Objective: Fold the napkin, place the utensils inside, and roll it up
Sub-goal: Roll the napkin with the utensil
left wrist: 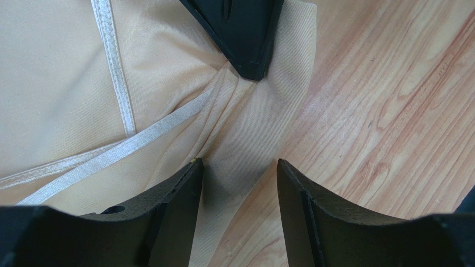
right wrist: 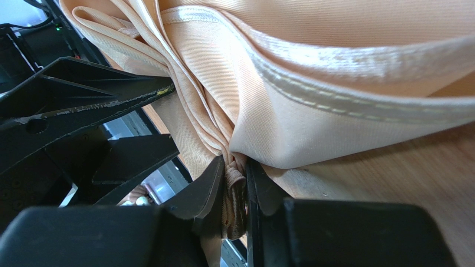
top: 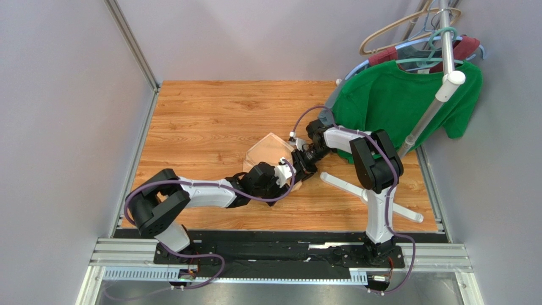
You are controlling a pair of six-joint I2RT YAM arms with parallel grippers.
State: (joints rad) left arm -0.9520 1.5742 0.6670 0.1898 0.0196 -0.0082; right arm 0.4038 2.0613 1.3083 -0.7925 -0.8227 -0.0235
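We are seeing the right pincer (right wrist: 235, 167) pinching the bunched napkin (right wrist: 334, 44) mid-frame; the left pincer (left wrist: 240, 162) is hanging open, straddling a fold on the counter (left wrist: 390, 111).

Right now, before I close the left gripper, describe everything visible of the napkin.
The napkin is thin peach-tan cloth with a slight sheen and a paler stitched hem, lying folded over itself on the wooden table. The right gripper pinches a bunched part; the open left gripper straddles a fold beside it.
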